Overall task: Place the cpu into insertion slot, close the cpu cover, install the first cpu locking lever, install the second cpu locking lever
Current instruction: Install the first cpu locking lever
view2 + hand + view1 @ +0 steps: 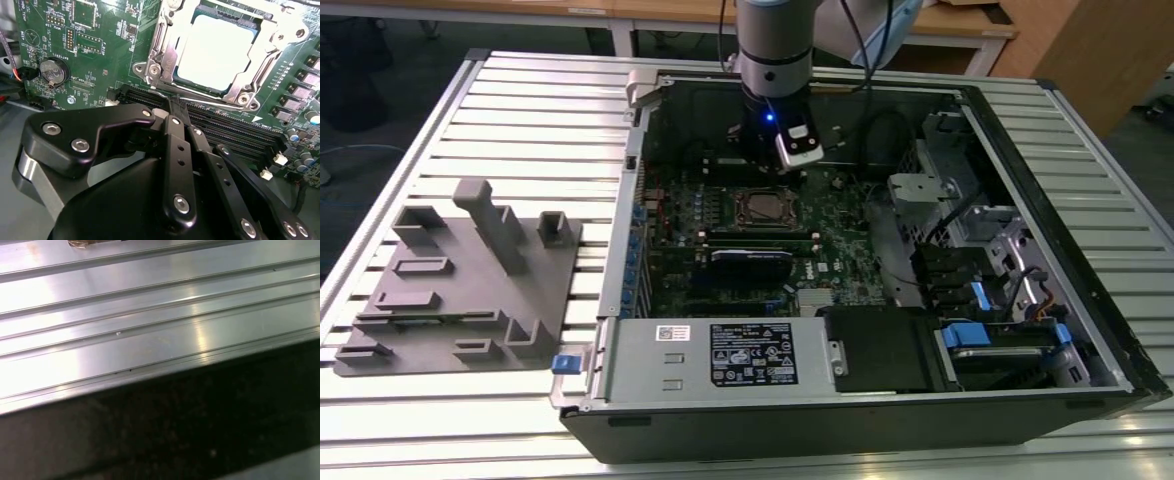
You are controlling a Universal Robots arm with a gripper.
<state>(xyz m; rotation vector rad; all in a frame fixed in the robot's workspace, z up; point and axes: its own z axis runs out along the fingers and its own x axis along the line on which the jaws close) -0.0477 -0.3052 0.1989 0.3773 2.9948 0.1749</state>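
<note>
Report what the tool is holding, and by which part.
Nothing visibly held: the tool is shut, its tips at the thin locking lever beside the cpu cover.

Arm (pixel 774 50) upright, reaching straight down; claw (pixel 175 103) closed, fingers (pixel 173 135) pressed together.

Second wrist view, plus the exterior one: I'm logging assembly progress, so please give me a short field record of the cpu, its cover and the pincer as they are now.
cpu: seated on the board, silvery top showing through the cover's window
cpu cover: lying flat, framing the cpu
pincer: fingers together, tips at the cover's edge, above the memory slots
computer case: lying open on the slatted table
</note>
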